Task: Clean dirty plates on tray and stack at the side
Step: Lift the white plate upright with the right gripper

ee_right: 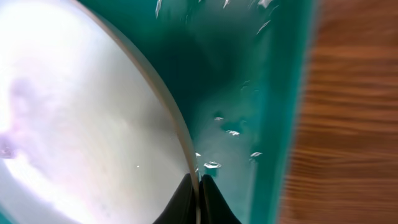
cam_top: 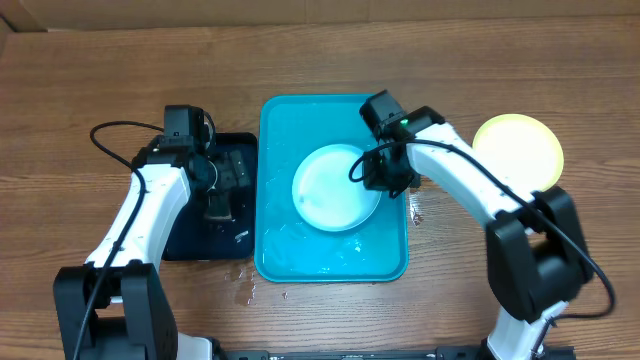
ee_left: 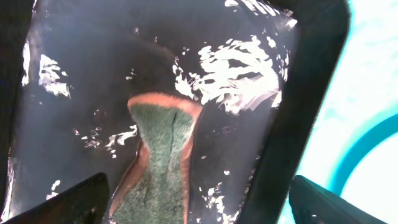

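Right claw (cam_top: 386, 176), shut on the 3 o'clock rim of the blue plate (cam_top: 333, 188) in the tray (cam_top: 330, 262), has the green plate (cam_top: 518, 150) farther toward 3 o'clock; left claw (cam_top: 218, 203) gapes empty over the sponge (ee_left: 163, 149).

you have two plates in view: one light-blue-rimmed plate (cam_top: 335, 188) and one lime-green plate (cam_top: 518, 150); whether more sit stacked under the green one, you can't tell from above. you have two trays: one turquoise tray (cam_top: 275, 130) and one black tray (cam_top: 185, 240). there is one green sponge (ee_left: 158, 162).
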You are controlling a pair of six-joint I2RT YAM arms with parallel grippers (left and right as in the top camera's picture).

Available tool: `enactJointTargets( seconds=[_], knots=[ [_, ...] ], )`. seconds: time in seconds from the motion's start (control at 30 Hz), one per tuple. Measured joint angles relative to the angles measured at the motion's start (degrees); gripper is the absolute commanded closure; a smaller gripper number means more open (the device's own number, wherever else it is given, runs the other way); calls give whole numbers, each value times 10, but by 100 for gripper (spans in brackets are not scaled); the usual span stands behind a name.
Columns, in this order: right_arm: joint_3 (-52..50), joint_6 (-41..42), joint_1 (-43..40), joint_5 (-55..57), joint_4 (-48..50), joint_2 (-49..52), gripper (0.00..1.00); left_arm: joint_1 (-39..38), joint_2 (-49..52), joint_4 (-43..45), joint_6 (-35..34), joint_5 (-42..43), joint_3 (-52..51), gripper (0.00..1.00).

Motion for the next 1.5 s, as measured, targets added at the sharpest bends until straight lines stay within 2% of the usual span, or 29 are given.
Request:
enactJointTargets(
  seconds=[0.2, 0.37, 0.53, 0.67, 0.87, 1.2, 1.5],
  knots=[
    [89, 0, 0, 141, -92, -75, 96, 0, -59, 2, 0, 20, 20, 0],
    [131, 0, 14, 262, -111, -130, 96, 0, -142, 18, 2, 36, 34, 0],
    [133, 2, 77, 387, -153, -138, 96, 0, -212, 46, 16, 68, 37, 0],
    [133, 14, 160, 485, -171, -136, 96, 0, -242, 56, 22, 92, 37, 0],
    [133, 37, 215, 559, -190, -136, 96, 0, -244, 64, 21, 129, 37, 0],
    [133, 48, 217, 660, -211, -136, 96, 0, -244, 62, 21, 162, 37, 0],
    [133, 3, 217, 745, -185, -117, 96, 0, -244, 60, 22, 163, 37, 0]
  ],
)
